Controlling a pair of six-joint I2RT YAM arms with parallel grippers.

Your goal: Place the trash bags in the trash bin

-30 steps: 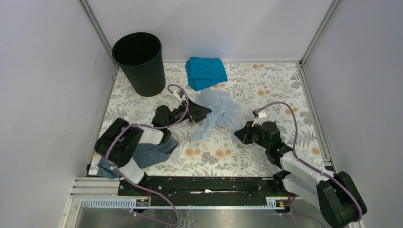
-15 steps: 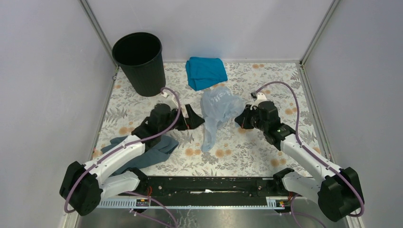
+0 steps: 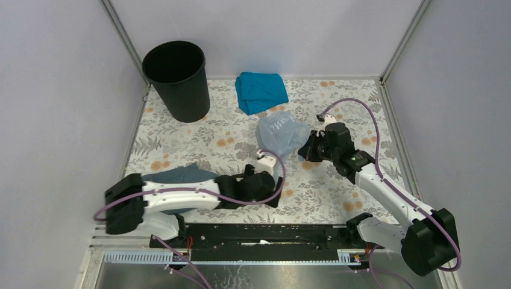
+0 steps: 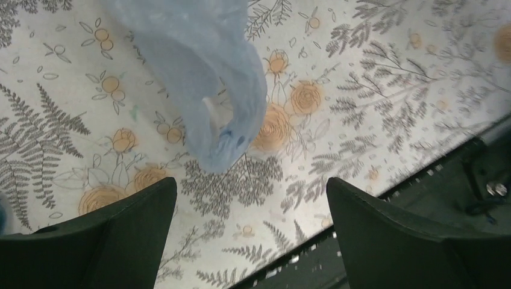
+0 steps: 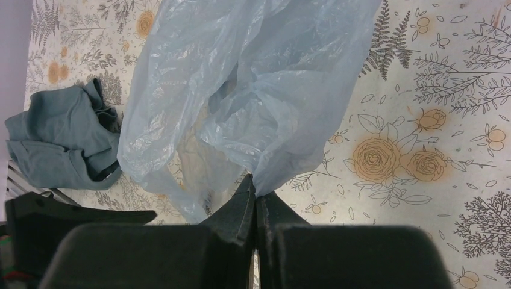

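The trash bag [image 3: 278, 131], thin pale blue-grey film, hangs bunched from my right gripper [image 3: 308, 148] above the middle of the table. In the right wrist view the right gripper [image 5: 256, 188] is shut on a pinched fold of the bag [image 5: 253, 90]. My left gripper [image 3: 272, 188] is open and empty, low near the front edge, just below the bag's hanging tail. In the left wrist view the tail [image 4: 208, 84] hangs just ahead of the open left gripper [image 4: 250, 183] and touches neither finger. The black trash bin [image 3: 175, 78] stands upright at the back left, far from both grippers.
A teal cloth [image 3: 260, 91] lies at the back centre. A dark slate-grey cloth [image 3: 175, 176] lies at the front left beside the left arm, also in the right wrist view [image 5: 60, 141]. A black rail [image 3: 265, 233] runs along the near edge. Walls enclose three sides.
My left arm has swung from beside the bag at mid-table down to the front edge, gripper open. My right gripper has lifted the bag up and back, so it hangs bunched.
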